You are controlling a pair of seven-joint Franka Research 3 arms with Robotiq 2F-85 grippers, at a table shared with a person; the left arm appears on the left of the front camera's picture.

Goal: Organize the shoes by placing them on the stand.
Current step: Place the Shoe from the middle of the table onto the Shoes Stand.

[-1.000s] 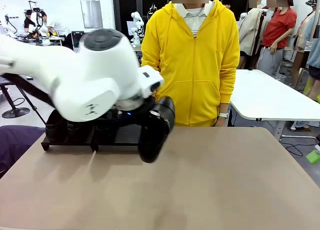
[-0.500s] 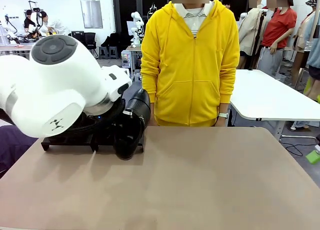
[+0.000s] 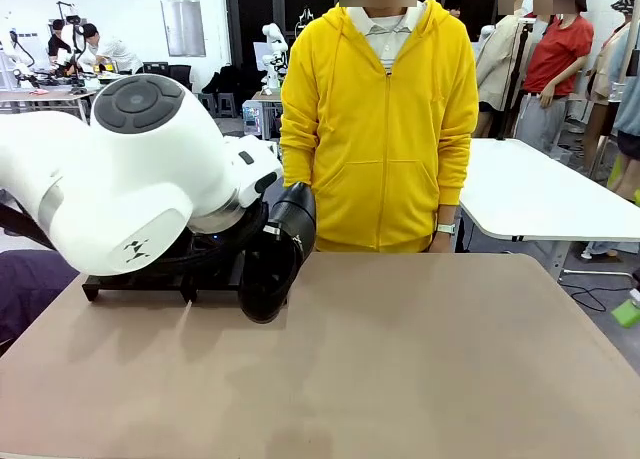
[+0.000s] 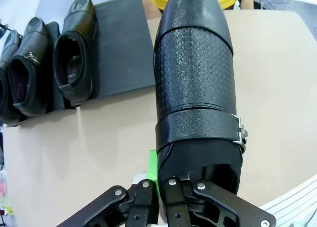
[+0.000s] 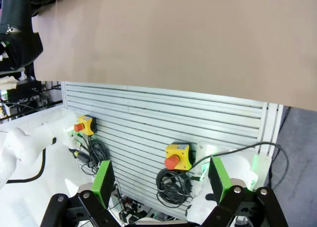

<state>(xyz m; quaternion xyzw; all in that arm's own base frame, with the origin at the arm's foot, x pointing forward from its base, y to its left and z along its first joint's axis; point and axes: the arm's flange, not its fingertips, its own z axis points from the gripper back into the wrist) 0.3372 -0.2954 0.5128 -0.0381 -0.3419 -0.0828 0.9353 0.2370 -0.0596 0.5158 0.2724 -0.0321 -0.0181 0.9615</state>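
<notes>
Transport of the fourth shoe (image 4: 197,88) toward the stand (image 4: 121,44) is reaching its last stage. I am clamping my left gripper (image 4: 161,185) fully onto the heel end of this shoe, one green pad (image 4: 152,167) showing beside its collar, and I am carrying it toe-forward above the table (image 3: 420,359). In the left wrist view three shoes (image 4: 44,68) are already sitting side by side on the stand, and the panel nearest my shoe is lying bare, so I am judging that only this placement is left. A second ago the shoe was hanging nearer the table's middle; half a second ago it had swung left to the stand's near corner; now it is sitting slightly lower and a touch to the right, just beside that corner in the front view. My right gripper (image 5: 158,187) is standing wide open and holding nothing, well back from the table edge, over a slatted panel (image 5: 163,113).
</notes>
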